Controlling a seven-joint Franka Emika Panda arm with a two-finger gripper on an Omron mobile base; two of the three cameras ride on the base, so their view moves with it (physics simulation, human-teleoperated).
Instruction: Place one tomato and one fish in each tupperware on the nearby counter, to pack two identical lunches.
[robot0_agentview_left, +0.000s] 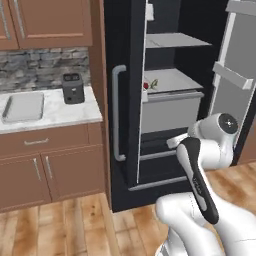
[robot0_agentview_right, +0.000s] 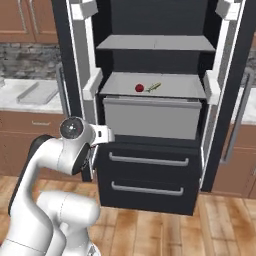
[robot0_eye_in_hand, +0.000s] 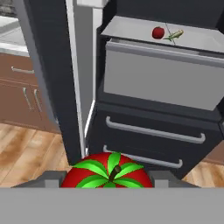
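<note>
A glossy red tomato (robot0_eye_in_hand: 108, 174) with a green top sits between my gripper's (robot0_eye_in_hand: 108, 180) fingertips (robot0_eye_in_hand: 52, 180), and the gripper is shut on it in front of the open black fridge. A second tomato (robot0_eye_in_hand: 158, 32) lies on the grey fridge shelf (robot0_agentview_right: 180, 87) beside a yellowish-green fish (robot0_eye_in_hand: 173, 34); both also appear as tomato (robot0_agentview_right: 139, 88) and fish (robot0_agentview_right: 153, 87), and as tomato (robot0_agentview_left: 146, 85) and fish (robot0_agentview_left: 154, 83). A pale tupperware (robot0_agentview_left: 22, 106) rests on the marble counter (robot0_agentview_left: 65, 112) to the left, also seen as tupperware (robot0_agentview_right: 37, 91).
A dark boxy appliance (robot0_agentview_left: 73, 88) stands on the counter right of the tupperware. The fridge's left door (robot0_agentview_left: 125, 100) stands open between me and the counter. A grey drawer (robot0_agentview_right: 152, 117) juts out below the shelf, with dark drawers (robot0_agentview_right: 147, 175) underneath. Wooden floor lies below.
</note>
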